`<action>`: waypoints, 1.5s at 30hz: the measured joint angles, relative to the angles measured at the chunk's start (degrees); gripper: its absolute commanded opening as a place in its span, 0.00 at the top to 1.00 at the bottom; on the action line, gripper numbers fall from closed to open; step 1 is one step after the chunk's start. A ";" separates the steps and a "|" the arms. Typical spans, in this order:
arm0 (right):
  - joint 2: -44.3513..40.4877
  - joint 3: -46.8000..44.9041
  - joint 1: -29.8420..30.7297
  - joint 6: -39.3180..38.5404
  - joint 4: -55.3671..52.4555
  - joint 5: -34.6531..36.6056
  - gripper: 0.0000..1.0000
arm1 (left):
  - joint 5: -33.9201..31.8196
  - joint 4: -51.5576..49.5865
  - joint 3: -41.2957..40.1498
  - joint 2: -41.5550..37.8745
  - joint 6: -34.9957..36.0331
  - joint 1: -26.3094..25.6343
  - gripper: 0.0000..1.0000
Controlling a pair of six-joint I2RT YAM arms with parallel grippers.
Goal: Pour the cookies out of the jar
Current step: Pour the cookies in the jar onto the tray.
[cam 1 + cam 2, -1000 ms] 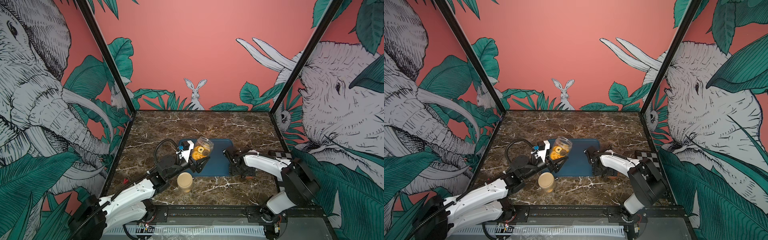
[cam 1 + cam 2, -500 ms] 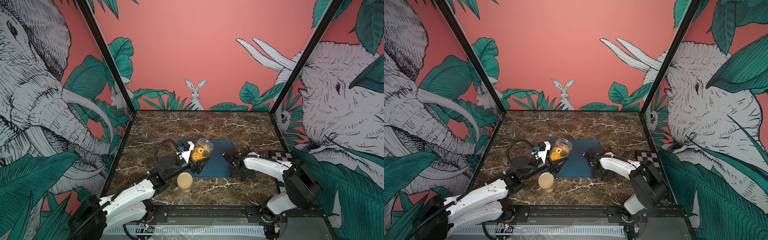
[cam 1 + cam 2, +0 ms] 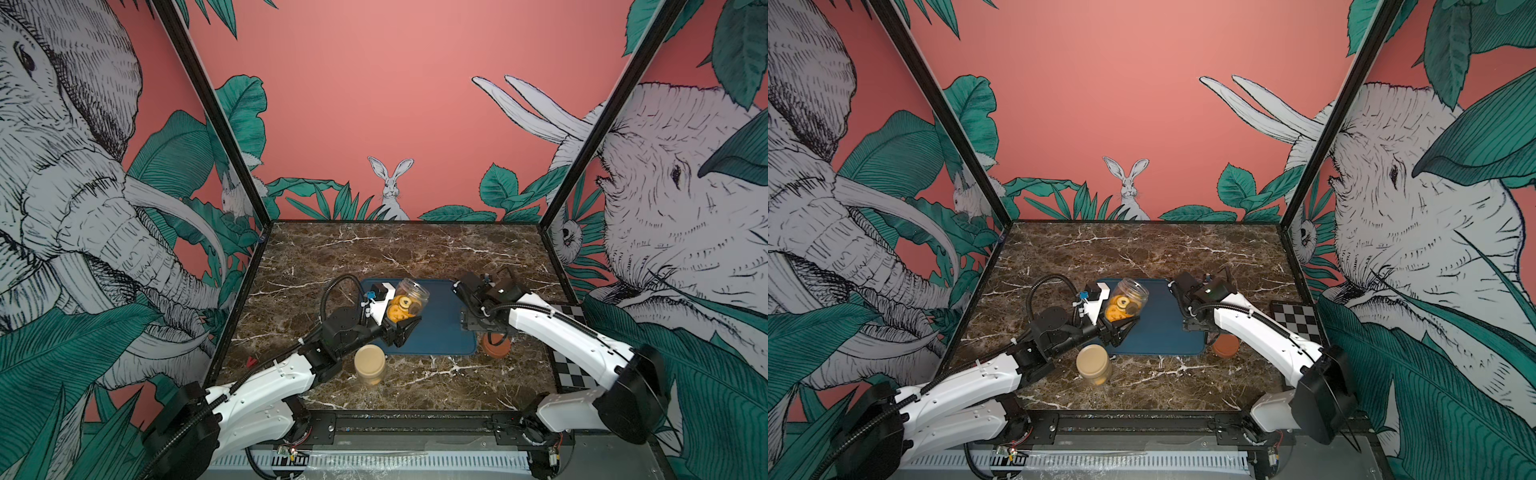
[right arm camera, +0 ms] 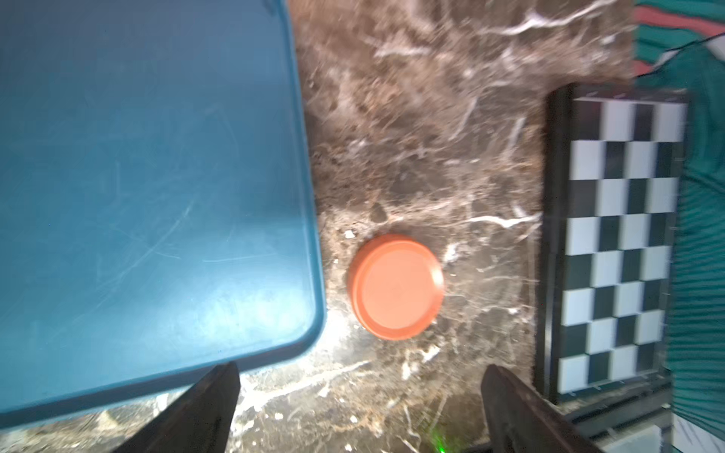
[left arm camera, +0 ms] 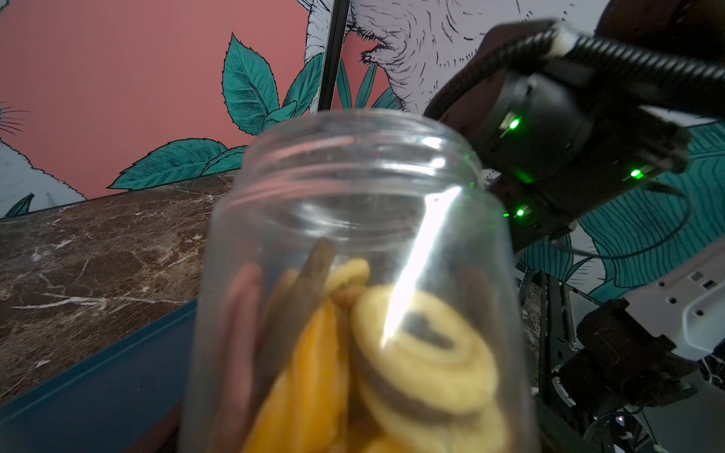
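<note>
Orange cookies inside jar, gripped by left end effector.

1. In both top views the light is even and diffuse, falling from above. The marble table is moderately bright, and shadows under the arms are faint and soft-edged.
2. Toward the edges of both top views, the frame posts splay outward from wide-angle distortion.
3. The left wrist view is dim. The jar is too close to focus, a white streak of glare crosses its wall, the cookies are soft, and green lamps glow.
4. In the right wrist view, blur smears the marble and the checkerboard. A pale sheen lies on the tray, and the lid is slightly soft.
</note>
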 measured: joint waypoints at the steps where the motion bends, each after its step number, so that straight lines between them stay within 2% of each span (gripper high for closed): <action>1: -1.46 0.96 -0.26 0.26 -1.46 0.55 0.03 | 0.33 0.04 0.42 0.72 0.37 0.00 1.00; 7: -8.57 5.95 -4.11 0.48 -7.37 2.21 0.03 | 2.80 1.88 3.15 6.80 2.29 0.00 1.00; 11: -10.40 6.84 -7.13 -0.20 -9.05 2.36 0.03 | 4.24 2.99 5.33 12.15 3.28 0.00 1.00; 20: -12.94 -0.11 -13.27 -1.60 -6.73 -0.33 0.03 | 8.22 2.58 11.78 24.72 5.07 0.00 1.00; 26: -12.20 -1.14 -18.03 -4.37 -4.17 -2.36 0.03 | 9.05 1.07 15.80 32.26 6.21 0.00 1.00; 35: -12.09 -2.23 -22.16 -6.67 -1.86 -5.14 0.04 | 8.33 -12.00 26.73 40.50 6.49 0.00 1.00; 45: -13.09 -2.62 -22.88 -6.64 -1.57 -6.69 0.03 | 6.95 -27.80 34.10 43.80 7.17 0.00 1.00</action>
